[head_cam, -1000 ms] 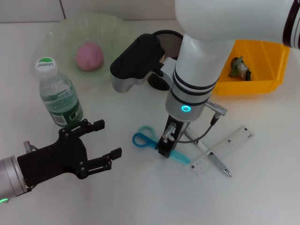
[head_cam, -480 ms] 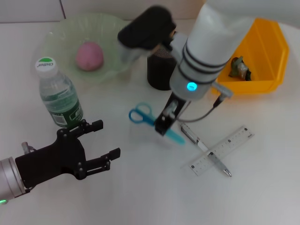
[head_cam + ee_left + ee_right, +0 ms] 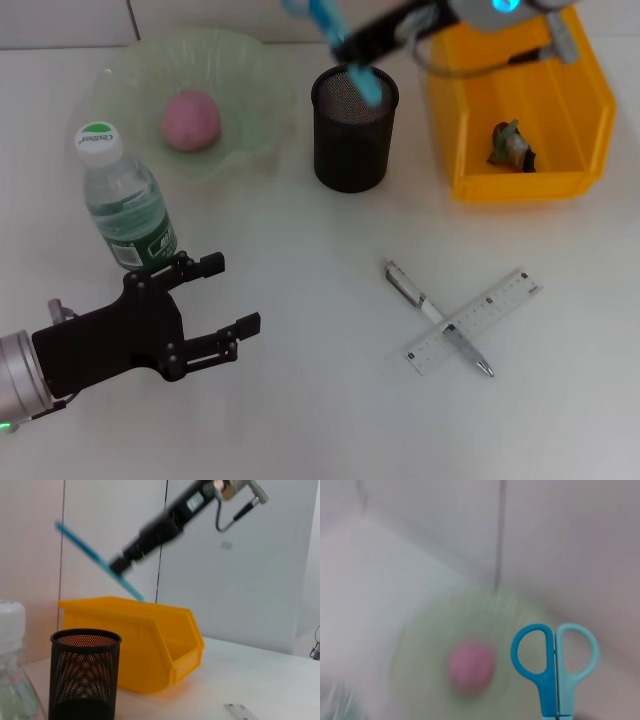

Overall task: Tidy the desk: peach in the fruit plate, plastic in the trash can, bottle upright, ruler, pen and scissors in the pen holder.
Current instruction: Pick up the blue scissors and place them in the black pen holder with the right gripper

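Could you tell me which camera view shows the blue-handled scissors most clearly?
The right wrist view: the blue-handled scissors fill the foreground, both finger loops plain. The head view shows them held by the right gripper, tips over the black mesh pen holder. The left wrist view shows them slanted and motion-smeared.

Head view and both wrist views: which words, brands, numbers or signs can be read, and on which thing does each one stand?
"C'estbon", only roughly legible: on the green-and-white cap of the clear plastic water bottle.
Green bottle label: print too small to read.
Clear plastic ruler: scale marks visible, numbers too small to read.
White label on the right arm near its gripper: blurred, unreadable.
Right wrist view: no text.
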{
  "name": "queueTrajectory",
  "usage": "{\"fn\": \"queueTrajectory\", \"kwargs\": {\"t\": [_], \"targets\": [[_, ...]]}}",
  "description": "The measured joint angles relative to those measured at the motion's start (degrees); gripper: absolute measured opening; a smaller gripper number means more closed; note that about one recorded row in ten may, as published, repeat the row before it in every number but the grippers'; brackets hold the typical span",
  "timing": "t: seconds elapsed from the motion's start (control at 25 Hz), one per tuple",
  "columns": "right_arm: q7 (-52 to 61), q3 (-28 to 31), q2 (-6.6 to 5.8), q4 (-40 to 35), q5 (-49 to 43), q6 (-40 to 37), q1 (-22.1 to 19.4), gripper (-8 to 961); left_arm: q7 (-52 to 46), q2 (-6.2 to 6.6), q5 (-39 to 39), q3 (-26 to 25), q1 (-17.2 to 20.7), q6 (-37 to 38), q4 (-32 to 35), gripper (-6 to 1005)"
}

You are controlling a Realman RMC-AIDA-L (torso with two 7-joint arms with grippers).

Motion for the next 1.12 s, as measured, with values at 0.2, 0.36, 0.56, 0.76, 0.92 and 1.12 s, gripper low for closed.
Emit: {"fn": "queueTrajectory", "kwargs": {"t": [0.2,0.36,0.56,0.76,0.92,1.12], "targets": [[-5.5,-2.2,-0.02,-4.5,3.4,23.3,-12.4,200,-0.4,0.01,0.0,0.0,-0.2,0.0,0.2,832],[-16.9,-8.8,-0.05,3.3,12.8,39.5,-17.6,200,-0.9,-0.02,0.0,0.0,-0.2,0.0,0.2,832],[-21.7,-16.1,0.09,7.4,15.8,47.9,-19.6,200,-1.3,-0.07,0.0,0.0,-0.2,0.0,0.2,832],[-22.6,-20.7,-0.03,12.3,15.6,54.4,-19.4,199,-1.6,-0.01,0.0,0.0,-0.3,0.0,0.1,832],[-22.7,-21.7,-0.03,14.7,15.8,56.8,-18.9,199,-1.6,0.01,0.0,0.1,-0.2,0.5,0.1,832],[-22.7,-21.9,-0.03,17.1,15.9,58.9,-18.5,199,-1.6,0.01,0.0,0.3,-0.1,0.8,0.1,832]]}}
